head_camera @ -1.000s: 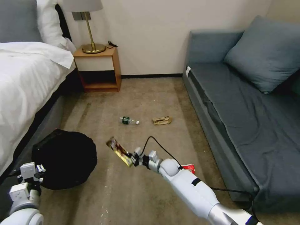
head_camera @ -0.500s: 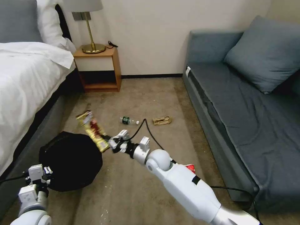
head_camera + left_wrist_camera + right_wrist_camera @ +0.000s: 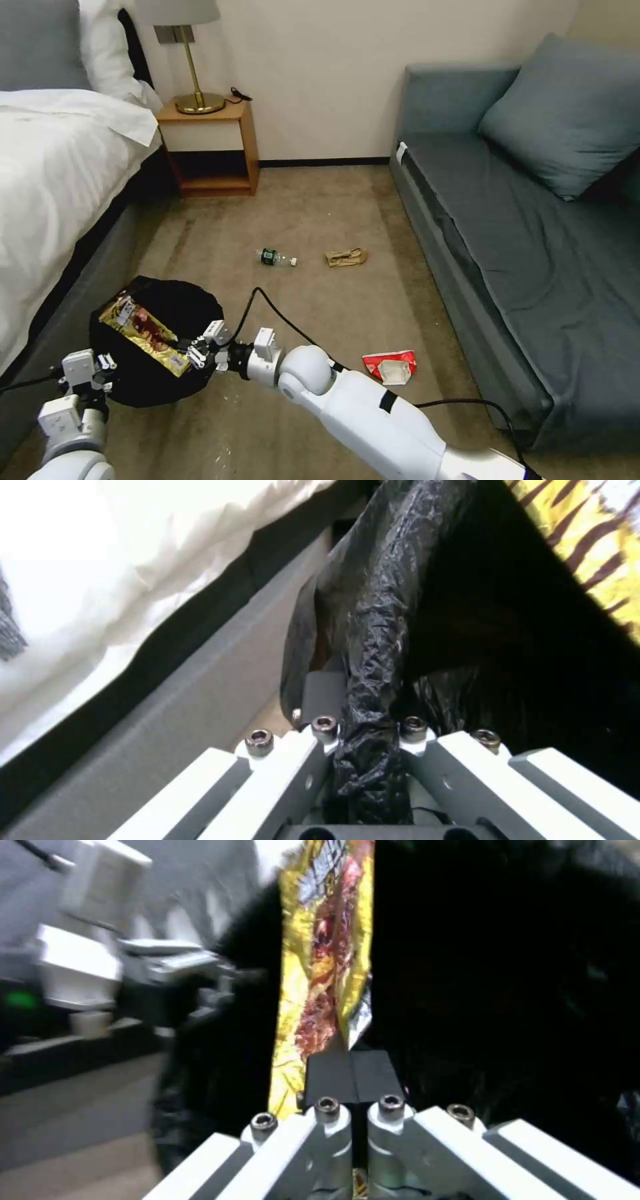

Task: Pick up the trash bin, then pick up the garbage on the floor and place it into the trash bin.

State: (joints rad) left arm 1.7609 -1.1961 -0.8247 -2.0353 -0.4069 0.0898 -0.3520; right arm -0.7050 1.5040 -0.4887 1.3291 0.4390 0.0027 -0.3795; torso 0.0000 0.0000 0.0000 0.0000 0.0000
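Status: left gripper (image 3: 107, 369) is clamped on the rim of the low round black trash bin (image 3: 193, 313), bunched crinkly black liner (image 3: 373, 645) pinched between its closed jaws, bin held near the grey bed base (image 3: 200, 690). Right gripper (image 3: 199, 349) is clenched on one end of the gold-brown foil snack wrapper (image 3: 143, 328); in the right wrist view the black pads (image 3: 353, 1075) are pressed together with the wrapper (image 3: 327, 955) sticking out ahead of them over the dark opening. Wrapper sits over the bin mouth, not let go, so I'd call piece one at the drop point but not deposited. Left on the carpet: small clear bottle with green label (image 3: 275, 257), crumpled tan paper wrapper (image 3: 347, 257) just beside it, both well ahead of the bin, and the red-and-white crumpled wrapper (image 3: 390, 367) near the grey sofa's (image 3: 507, 220) front edge. My read: bin pickup done, one of four pieces nearly in, three to go.
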